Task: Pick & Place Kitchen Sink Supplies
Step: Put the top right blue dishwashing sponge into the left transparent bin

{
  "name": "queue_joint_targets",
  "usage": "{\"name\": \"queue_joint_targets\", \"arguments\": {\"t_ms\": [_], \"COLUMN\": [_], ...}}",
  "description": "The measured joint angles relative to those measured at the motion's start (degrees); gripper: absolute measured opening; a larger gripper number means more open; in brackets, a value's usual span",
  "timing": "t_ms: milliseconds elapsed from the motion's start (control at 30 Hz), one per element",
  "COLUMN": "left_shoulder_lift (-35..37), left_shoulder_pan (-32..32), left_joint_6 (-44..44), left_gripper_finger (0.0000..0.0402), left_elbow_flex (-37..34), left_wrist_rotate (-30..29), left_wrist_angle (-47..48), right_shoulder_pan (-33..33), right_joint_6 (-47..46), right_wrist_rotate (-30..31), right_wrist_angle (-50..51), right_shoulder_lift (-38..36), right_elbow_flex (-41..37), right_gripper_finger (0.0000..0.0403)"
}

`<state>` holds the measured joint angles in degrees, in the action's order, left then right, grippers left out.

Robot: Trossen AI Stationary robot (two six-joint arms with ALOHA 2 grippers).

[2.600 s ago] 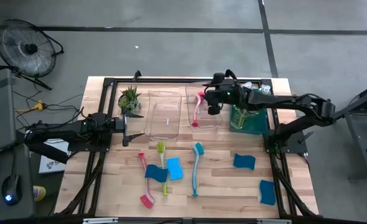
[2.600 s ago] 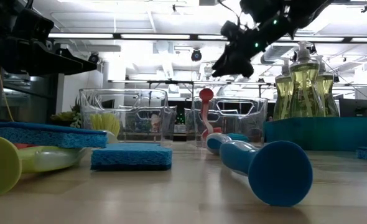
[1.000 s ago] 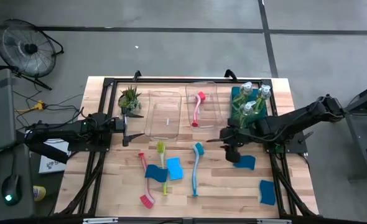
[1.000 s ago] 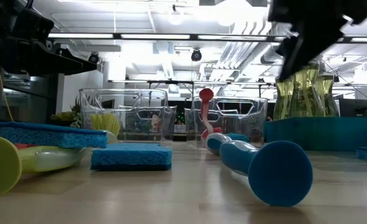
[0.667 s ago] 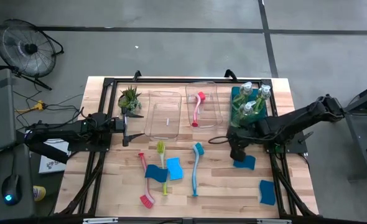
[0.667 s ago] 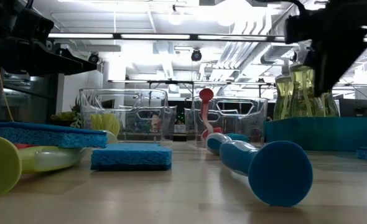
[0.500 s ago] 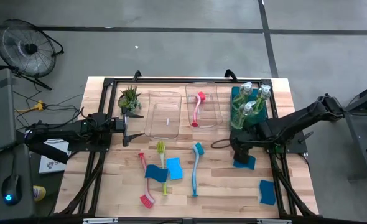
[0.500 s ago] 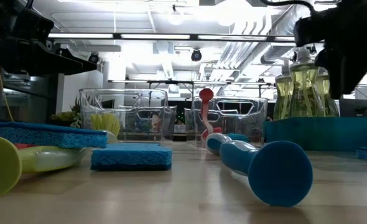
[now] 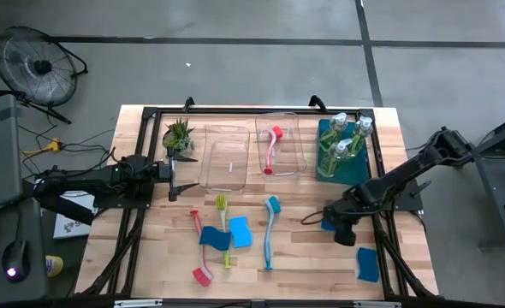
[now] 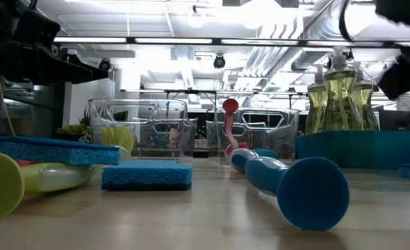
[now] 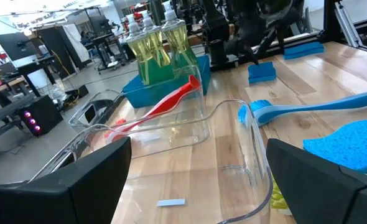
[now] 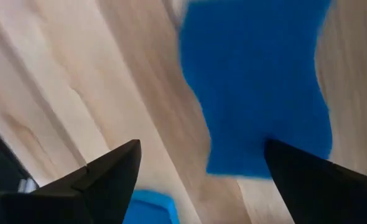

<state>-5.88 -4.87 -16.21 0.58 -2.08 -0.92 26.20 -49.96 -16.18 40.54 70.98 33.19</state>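
Note:
My right gripper (image 9: 341,229) is open, low over a blue sponge (image 9: 328,224) on the table's right half. In the right wrist view that sponge (image 12: 258,87) lies flat ahead of the spread fingers (image 12: 112,177). My left gripper (image 9: 172,180) waits open by the left edge, next to an empty clear bin (image 9: 225,156). A second clear bin holds a red brush (image 9: 272,150). A teal brush (image 9: 270,231), a yellow-green brush (image 9: 224,229), another red brush (image 9: 199,248) and two sponges (image 9: 238,232) lie mid-table. Soap bottles (image 9: 341,141) stand in a teal bin (image 9: 355,171).
A small spiky plant (image 9: 178,135) stands at the far left corner. One more blue sponge (image 9: 368,263) lies near the table's near right corner. A black frame rail (image 9: 381,231) runs along the right edge, close to my right arm. Bare wood (image 9: 304,257) shows beside the teal brush.
My right gripper has moved from near the teal bin toward the table's near edge and a little to the right, coming down over the blue sponge with its fingers still apart. The sponge has stayed where it was. The left arm has kept still.

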Motion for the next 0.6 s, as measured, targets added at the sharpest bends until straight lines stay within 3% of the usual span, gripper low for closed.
{"name": "queue_joint_targets", "arguments": {"t_ms": [600], "left_shoulder_lift": [0.02], "left_shoulder_pan": [0.01], "left_joint_6": [0.00], "left_gripper_finger": [0.0367], "left_elbow_flex": [0.00], "left_wrist_rotate": [0.02], "left_wrist_angle": [-0.01], "right_shoulder_pan": [-1.22], "right_joint_6": [1.27], "right_wrist_rotate": [-2.74], "right_wrist_angle": [-1.66], "right_shoulder_lift": [-0.07], "right_elbow_flex": [-1.40], "right_gripper_finger": [0.0333]}}
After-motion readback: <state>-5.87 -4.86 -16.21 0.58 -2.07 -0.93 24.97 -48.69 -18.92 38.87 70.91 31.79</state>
